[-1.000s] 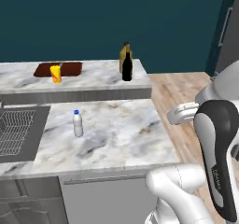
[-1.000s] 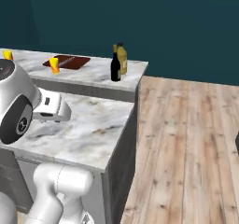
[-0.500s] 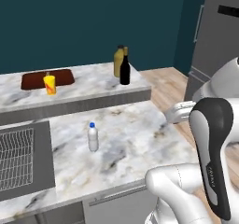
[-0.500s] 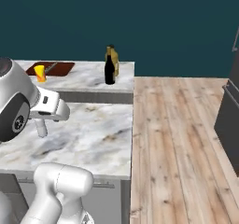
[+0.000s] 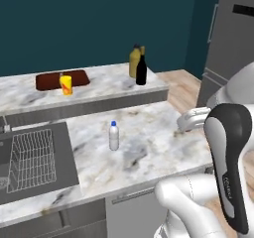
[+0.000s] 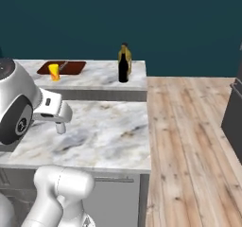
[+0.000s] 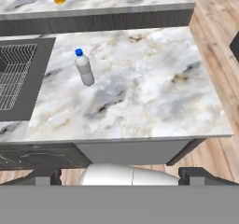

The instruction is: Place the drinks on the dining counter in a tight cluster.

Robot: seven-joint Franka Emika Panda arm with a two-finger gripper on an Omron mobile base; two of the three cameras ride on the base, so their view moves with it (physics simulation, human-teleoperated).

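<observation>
- Apparently the approach is underway: the water bottle is standing apart on the lower worktop, beside the sink.
- Wine bottle and amber bottle are close together near the dining counter's right end.
- Next, the gripper, whose grip I cannot tell, is needing to reach the water bottle.

water bottle upright on lower marble worktop, beside sink

Even flat lighting, faint shadows (rendered), sharp throughout
</observation>
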